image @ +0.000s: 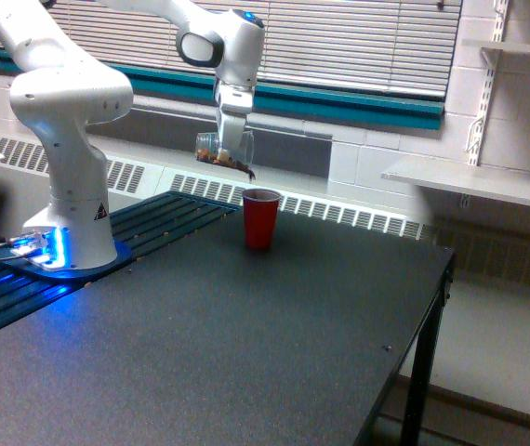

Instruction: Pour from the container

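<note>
Dark surface (274,353) lies mostly bare — wide room up to its right edge. Near the far edge a red cup (260,219) stands upright. Above-left, the claw (231,139) grasps the container (224,150), tipped sideways, brown grains at its lip.

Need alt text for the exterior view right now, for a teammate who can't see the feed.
A white robot arm's gripper holds a clear plastic cup of brown granules tipped on its side above an upright red cup, with brown material at its lower lip. The red cup stands on a dark table; closed window blinds fill the background.
</note>
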Motion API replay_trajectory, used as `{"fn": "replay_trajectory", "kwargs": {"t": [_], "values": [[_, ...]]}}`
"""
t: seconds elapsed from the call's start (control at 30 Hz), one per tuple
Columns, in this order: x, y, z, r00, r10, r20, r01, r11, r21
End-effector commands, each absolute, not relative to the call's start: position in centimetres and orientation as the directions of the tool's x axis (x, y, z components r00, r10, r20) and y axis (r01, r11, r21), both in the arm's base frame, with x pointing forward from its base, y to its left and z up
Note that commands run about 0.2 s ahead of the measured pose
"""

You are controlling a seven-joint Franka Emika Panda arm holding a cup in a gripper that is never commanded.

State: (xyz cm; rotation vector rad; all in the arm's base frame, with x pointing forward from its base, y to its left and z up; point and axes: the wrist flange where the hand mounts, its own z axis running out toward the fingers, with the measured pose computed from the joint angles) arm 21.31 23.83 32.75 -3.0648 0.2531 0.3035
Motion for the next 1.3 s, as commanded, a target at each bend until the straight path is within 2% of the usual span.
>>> {"fn": "replay_trajectory", "kwargs": {"t": [0.03,1.3], "values": [[21.5,24.3,32.5,0.97,-0.116,-0.213,-0.126,-0.991,-0.035],[24.0,24.6,31.6,0.957,-0.072,-0.281,-0.075,-0.997,-0.001]]}}
